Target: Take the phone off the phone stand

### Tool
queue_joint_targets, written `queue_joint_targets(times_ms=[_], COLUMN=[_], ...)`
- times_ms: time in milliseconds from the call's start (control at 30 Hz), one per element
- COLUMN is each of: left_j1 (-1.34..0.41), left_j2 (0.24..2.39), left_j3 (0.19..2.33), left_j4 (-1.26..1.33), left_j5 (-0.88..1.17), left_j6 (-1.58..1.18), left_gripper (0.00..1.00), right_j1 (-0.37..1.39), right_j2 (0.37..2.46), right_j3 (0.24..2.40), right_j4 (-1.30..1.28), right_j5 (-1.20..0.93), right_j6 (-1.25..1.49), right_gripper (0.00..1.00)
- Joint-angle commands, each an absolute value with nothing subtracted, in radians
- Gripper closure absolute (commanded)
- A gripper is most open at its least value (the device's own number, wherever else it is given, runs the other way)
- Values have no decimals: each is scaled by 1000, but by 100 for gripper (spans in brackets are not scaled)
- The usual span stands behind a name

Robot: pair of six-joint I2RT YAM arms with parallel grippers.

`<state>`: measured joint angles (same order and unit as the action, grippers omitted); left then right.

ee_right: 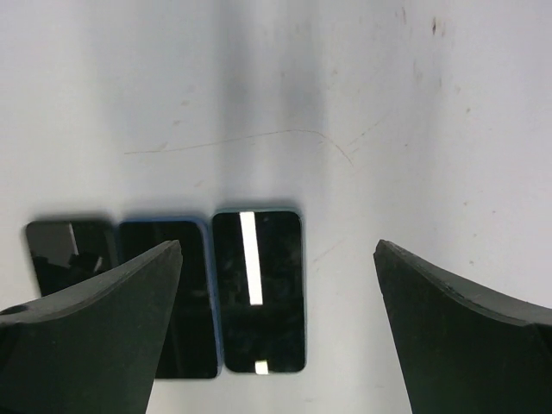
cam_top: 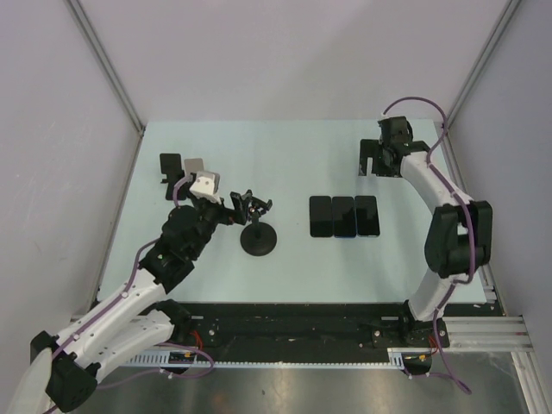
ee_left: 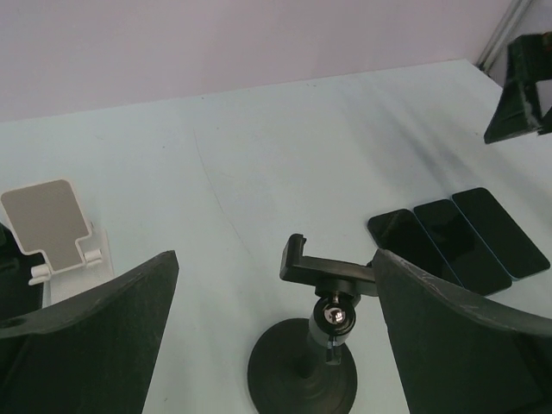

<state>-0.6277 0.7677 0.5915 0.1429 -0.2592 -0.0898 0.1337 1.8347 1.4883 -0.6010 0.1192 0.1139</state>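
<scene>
Pale table. Left gripper spread wide at the black round-base clamp stand, whose cradle holds nothing. Right gripper also spread, gripping nothing. Three dark glossy slab phones lie flat, touching side by side, right of the stand. Likely rigid, slick, glass-fronted and lightish, so pinch the long edges. Screens off, bluish rims.

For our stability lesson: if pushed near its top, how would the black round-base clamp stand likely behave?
The clamp stand likely tips before sliding: its clamp sits high on a thin neck. The wide round base probably resists gentle nudges. Its ball joint may swivel first.
</scene>
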Motion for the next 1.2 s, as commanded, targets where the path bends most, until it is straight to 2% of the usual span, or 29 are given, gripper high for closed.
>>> queue_joint_targets(times_ms=[0,133,300,600,900,1000,1033,1167], left_j1=[-646,-673,-761,-762,-762,-759,-752,-698], left_j2=[805,862,1001,1158,1256,1276,1281,1307], left_j3=[687,747,920,1005,1052,1072,1077,1109], left_j4=[63,-35,-231,-397,-423,-422,-422,-422], left_j5=[-307,-323,-538,-584,-529,-508,-485,-349], left_j6=[-228,-391,-501,-693,-695,-667,-645,-539], left_gripper=[0,0,0,1,26,41,51,67], right_j1=[164,196,238,305,367,379,380,391], right_j2=[1632,1471,1242,942,792,767,764,758], right_j3=[1441,1359,1224,1054,963,959,957,939], right_j4=[-580,-575,-564,-606,-620,-630,-629,-606], right_j5=[95,63,14,-57,-18,-21,-14,-8], right_j6=[101,98,141,164,141,134,129,118], right_gripper=[0,0,0,0,0,0,0,0])
